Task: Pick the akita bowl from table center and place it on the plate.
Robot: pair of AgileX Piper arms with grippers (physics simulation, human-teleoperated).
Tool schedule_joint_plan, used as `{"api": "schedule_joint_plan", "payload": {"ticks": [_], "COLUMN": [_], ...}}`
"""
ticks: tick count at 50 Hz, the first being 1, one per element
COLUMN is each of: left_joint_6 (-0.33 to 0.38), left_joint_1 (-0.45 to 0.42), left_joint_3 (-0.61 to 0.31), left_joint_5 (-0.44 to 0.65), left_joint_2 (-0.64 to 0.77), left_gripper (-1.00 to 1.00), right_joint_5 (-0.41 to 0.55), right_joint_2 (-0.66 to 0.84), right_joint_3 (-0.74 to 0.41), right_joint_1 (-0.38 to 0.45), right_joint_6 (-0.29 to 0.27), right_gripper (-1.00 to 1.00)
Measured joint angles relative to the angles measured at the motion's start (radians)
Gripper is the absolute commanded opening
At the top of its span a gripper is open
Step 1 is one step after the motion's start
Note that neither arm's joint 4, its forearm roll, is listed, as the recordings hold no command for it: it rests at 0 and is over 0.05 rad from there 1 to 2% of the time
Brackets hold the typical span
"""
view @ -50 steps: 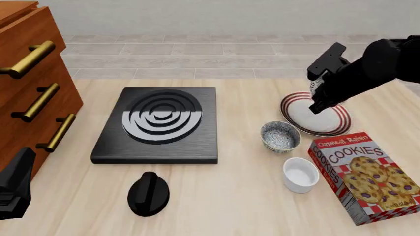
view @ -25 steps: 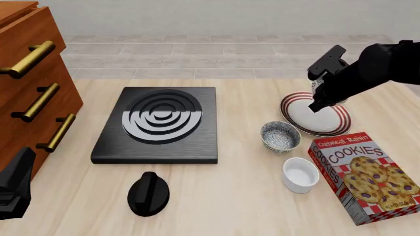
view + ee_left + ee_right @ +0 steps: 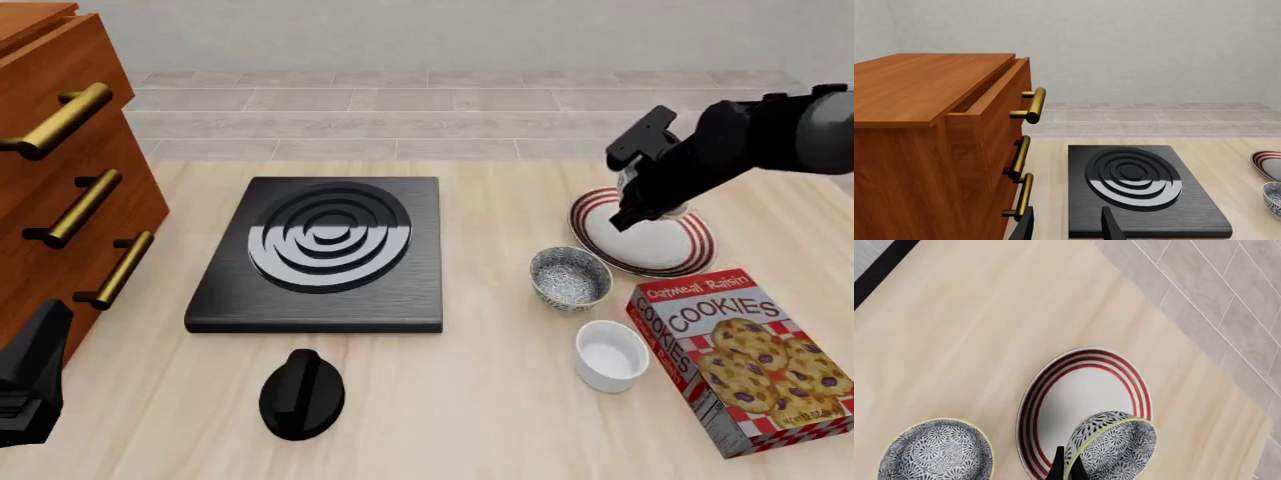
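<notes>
1. The right gripper (image 3: 1069,471) pinches the rim of the akita bowl (image 3: 1115,445), tilted above the plate (image 3: 1074,395).
2. Best practice: level the bowl, lower it to the plate's middle, then release.
3. A twin bowl (image 3: 570,277) sits beside the plate.
4. The left gripper (image 3: 1066,227) hangs spread and empty.

Right arm hides held akita bowl (image 3: 1111,445) in front view; plate (image 3: 1266,165) cut by left wrist frame.
</notes>
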Motion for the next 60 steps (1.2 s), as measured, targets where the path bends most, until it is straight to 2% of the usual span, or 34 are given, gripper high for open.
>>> {"api": "schedule_joint_plan", "payload": {"ticks": [22, 60], "left_joint_6": [0.000, 0.000], "left_joint_1": [0.000, 0.000], "left_joint_3": [0.000, 0.000], "left_joint_5": [0.000, 0.000], "left_joint_2": [0.000, 0.000], "left_gripper": [1.00, 1.00], "right_joint_5": [0.007, -0.006], "right_joint_2": [0.067, 0.130], "right_joint_3": [-0.039, -0.012], "right_joint_1": [-0.038, -0.046], "right_joint_6": [-0.012, 0.002], "right_gripper": [-1.00, -1.00]}}
